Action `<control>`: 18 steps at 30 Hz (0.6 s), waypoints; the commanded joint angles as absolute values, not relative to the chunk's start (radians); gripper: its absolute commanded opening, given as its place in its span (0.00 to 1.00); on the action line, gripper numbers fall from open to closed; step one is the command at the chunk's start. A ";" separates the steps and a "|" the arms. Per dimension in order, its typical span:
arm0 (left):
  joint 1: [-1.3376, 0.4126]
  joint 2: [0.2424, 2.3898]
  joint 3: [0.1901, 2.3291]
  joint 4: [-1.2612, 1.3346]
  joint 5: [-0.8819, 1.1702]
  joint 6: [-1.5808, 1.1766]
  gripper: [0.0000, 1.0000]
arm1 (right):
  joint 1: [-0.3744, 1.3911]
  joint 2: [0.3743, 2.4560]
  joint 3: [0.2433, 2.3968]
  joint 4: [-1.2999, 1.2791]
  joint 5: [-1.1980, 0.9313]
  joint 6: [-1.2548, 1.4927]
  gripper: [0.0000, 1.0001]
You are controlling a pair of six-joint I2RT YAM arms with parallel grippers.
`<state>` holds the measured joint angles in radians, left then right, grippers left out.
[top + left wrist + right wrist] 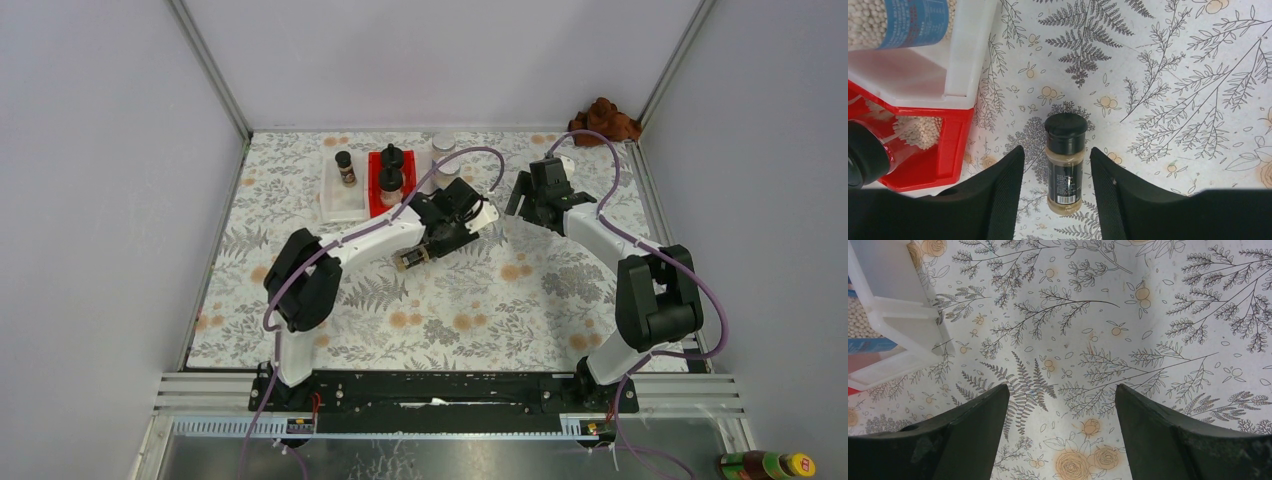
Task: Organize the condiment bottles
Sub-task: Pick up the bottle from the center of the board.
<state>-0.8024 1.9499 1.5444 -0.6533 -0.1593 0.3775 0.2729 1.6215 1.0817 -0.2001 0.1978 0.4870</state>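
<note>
Nearest the bases, well to the near-right of the red bin point(954, 150): brown yellow-capped bottle point(768, 465) on its side, off the floral cloth point(480, 300). Green label, not legible.

On the cloth right of the red bin, apart from it: slim clear bottle point(1064, 170) with pale beige contents, flat on its side. Long axis in line with the fingers point(1003, 195); black cap away from the wrist, base toward it. Dark label facing up: barcode and white small print, too fine to read.

Left gripper point(1057, 150): spread, one finger each side of the bottle, a sliver of cloth showing on both sides. No contact seen.

Right gripper point(1062, 387): further right of the red bin, spread wide, only cloth between. Holds nothing.

Inside the red bin: clear domed-cap jars point(390, 180), two, upright.

Just left of the red bin: left white bin point(330, 205) with a dark-brown bottle point(345, 168), upright, cap up.

Just right of the red bin: right white bin point(963, 60) with silver-lidded jars point(443, 145). Blue label, white print unreadable.

Far right of the red bin, at the back corner: brown lump point(605, 120).
</note>
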 commanded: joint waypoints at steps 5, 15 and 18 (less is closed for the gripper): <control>-0.759 1.927 1.575 -0.735 -0.051 0.347 0.62 | 0.266 1.635 1.109 -0.200 0.206 0.485 0.85; -0.741 1.963 1.539 -0.746 -0.016 0.337 0.61 | 0.267 1.643 1.105 -0.198 0.207 0.485 0.85; -0.735 1.978 1.530 -0.736 -0.015 0.333 0.61 | 0.267 1.645 1.102 -0.195 0.208 0.483 0.85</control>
